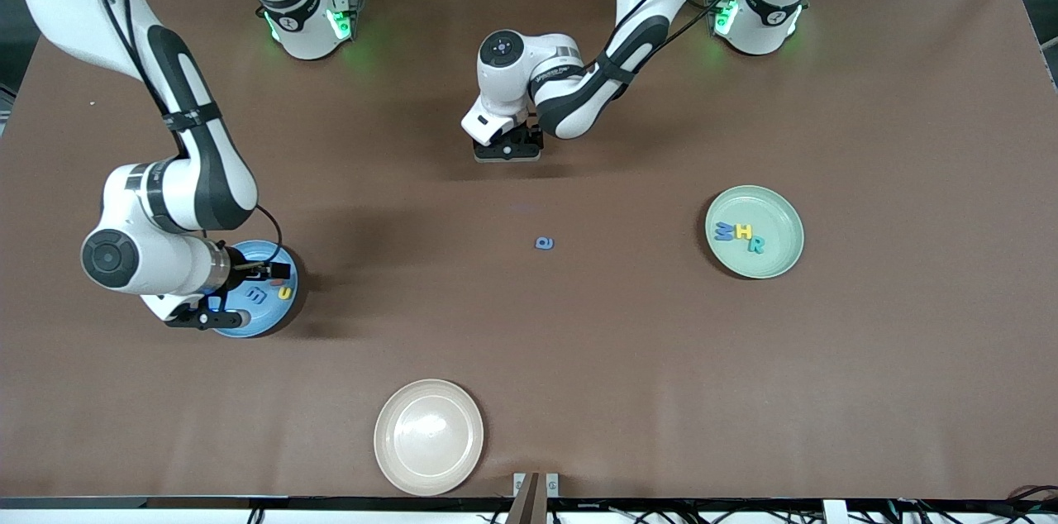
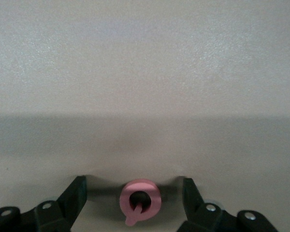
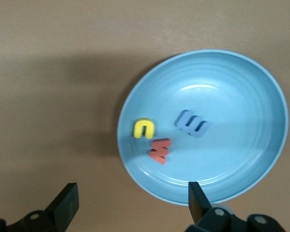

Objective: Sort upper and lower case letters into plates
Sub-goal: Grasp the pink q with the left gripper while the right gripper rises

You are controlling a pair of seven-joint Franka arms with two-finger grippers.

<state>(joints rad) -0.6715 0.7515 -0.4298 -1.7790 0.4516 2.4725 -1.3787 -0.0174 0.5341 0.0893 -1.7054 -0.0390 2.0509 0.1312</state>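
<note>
The left gripper (image 1: 507, 145) is low over the middle of the brown table (image 1: 579, 359). Its jaws are open wide. A small pink letter (image 2: 140, 207) with a round hole lies flat on the table right between the two black fingers (image 2: 75, 195). There is a gap on each side of it, so the fingers do not touch it and hold nothing. In the front view the gripper hides this letter.

Going by the front view as a clock, a little blue letter a (image 1: 544, 243) lies alone on the table at about 5 o'clock from the left gripper, nearer the front camera.

The mint green plate (image 1: 777, 202) is at 3 o'clock from the a, well apart. It holds a blue M (image 1: 725, 231), a yellow H (image 1: 743, 235) and a teal R (image 1: 756, 245) in a row, toward the plate's 9 o'clock edge.

The sky blue plate (image 3: 241, 159) is at 9 o'clock from the a, well apart. The right gripper (image 3: 133, 193) hangs over this plate's edge with its jaws wide open, and it holds nothing. In the plate lie a yellow letter (image 3: 144, 128), a red letter (image 3: 160, 150) and a blue letter (image 3: 192, 123), close together.

A beige plate (image 1: 428, 436) sits at 7 o'clock from the a, close to the front camera
</note>
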